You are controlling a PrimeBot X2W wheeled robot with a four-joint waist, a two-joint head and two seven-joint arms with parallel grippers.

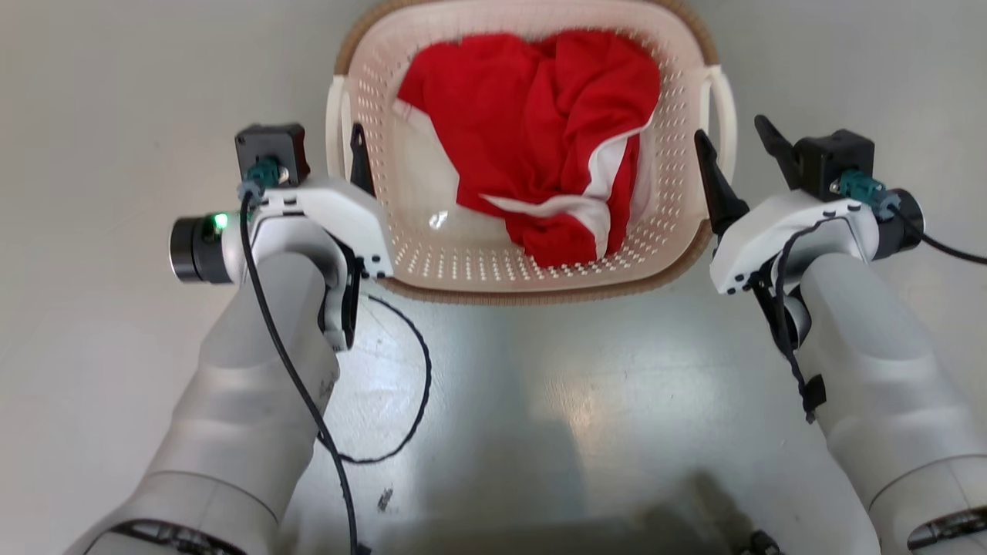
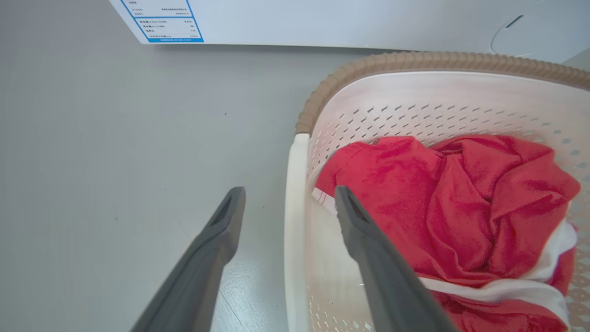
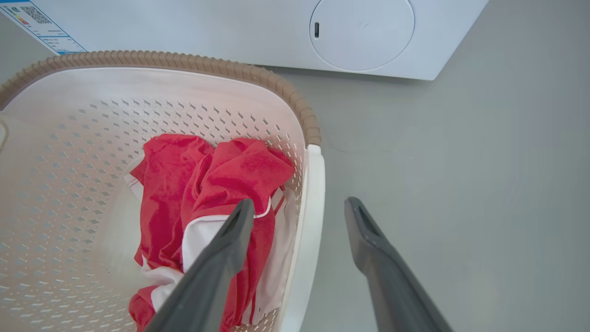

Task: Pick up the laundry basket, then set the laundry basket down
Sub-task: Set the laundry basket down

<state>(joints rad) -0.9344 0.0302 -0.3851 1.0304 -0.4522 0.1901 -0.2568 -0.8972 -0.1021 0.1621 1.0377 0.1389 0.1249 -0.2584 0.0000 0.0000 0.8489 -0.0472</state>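
Note:
The laundry basket (image 1: 540, 291) is cream-white and perforated with a brown rim, and it stands on the grey floor between my two arms. A red cloth with white trim (image 1: 540, 131) lies in it. My left gripper (image 1: 341, 154) is open and straddles the left loop handle (image 2: 297, 157): one finger is inside the basket, the other outside, and neither presses on it. My right gripper (image 1: 731, 129) is open too and straddles the right handle (image 3: 315, 170) the same way. In the wrist views the left gripper (image 2: 289, 191) and the right gripper (image 3: 299, 202) each have their handle in the gap.
A white washer (image 3: 230, 27) with a round flap and a blue-edged label (image 2: 163, 20) stands just beyond the basket's far rim. Grey floor spreads to both sides. A loose black cable (image 1: 416, 370) hangs from my left arm.

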